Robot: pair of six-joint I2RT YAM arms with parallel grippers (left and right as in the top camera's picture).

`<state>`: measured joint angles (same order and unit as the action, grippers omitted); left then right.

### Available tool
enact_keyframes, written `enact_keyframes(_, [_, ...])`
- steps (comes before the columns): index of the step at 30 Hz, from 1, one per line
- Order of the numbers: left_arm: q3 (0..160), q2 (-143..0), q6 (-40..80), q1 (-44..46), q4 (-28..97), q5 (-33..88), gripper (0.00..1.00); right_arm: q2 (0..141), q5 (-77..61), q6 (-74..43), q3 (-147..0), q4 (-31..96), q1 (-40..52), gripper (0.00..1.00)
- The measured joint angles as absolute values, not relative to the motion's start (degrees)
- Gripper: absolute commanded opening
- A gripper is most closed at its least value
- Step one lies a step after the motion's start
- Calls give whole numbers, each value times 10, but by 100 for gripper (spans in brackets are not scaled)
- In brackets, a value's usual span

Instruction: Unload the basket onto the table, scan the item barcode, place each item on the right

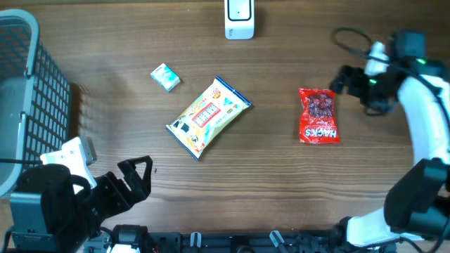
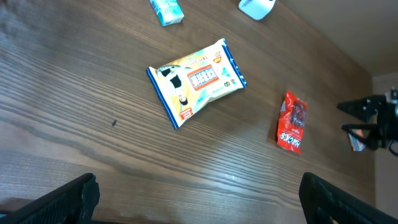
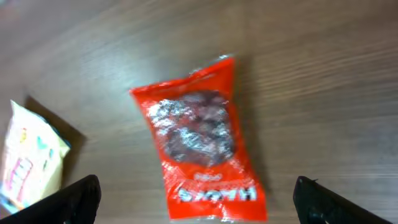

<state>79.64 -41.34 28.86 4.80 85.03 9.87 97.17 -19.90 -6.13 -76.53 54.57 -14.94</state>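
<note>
- Grey mesh basket (image 1: pixel 28 77), cut off by the frame edge, sits beside the left claw (image 1: pixel 137 172), whose fingers are spread and empty.
- Ahead of that claw lie a small mint box (image 1: pixel 165 77) and a yellow snack packet (image 1: pixel 209 116), print unreadable.
- White scanner (image 1: pixel 239 20), top cropped.
- Red Hacks bag (image 1: pixel 318 116) lies free just beside the right claw (image 1: pixel 343 79), spread wide; its barcode cannot be made out.

The red bag (image 1: pixel 318 116) had the word HACKS in white letters near one end. The yellow and white packet (image 1: pixel 209 116) had printing too, but it was too small to read.
</note>
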Motion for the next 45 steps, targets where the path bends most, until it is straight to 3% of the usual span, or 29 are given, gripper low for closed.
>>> enact_keyframes(4, [796,-413,289,48,850,99,100,983,-303,-31,-645,437,-227,100])
enact_keyframes(10, [796,-413,289,48,850,99,100,987,-396,-22,-515,291,-229,100])
enact_keyframes(19, [796,-413,289,48,850,99,100,980,-426,-90,-441,156,-229,99])
enact_keyframes(22, [796,-413,289,48,850,99,100,966,-422,-134,-405,91,-229,89])
enact_keyframes(23, [796,-413,289,48,850,99,100,964,-419,-150,-399,82,-229,84])
enact_keyframes(29, [796,-413,289,48,850,99,100,964,-406,-202,-391,67,-210,84])
enact_keyframes(33, [796,-413,289,48,850,99,100,963,-405,-210,-391,66,-180,93])
enact_keyframes(45, [796,-413,289,48,850,99,100,957,-405,-228,-392,66,-159,100])
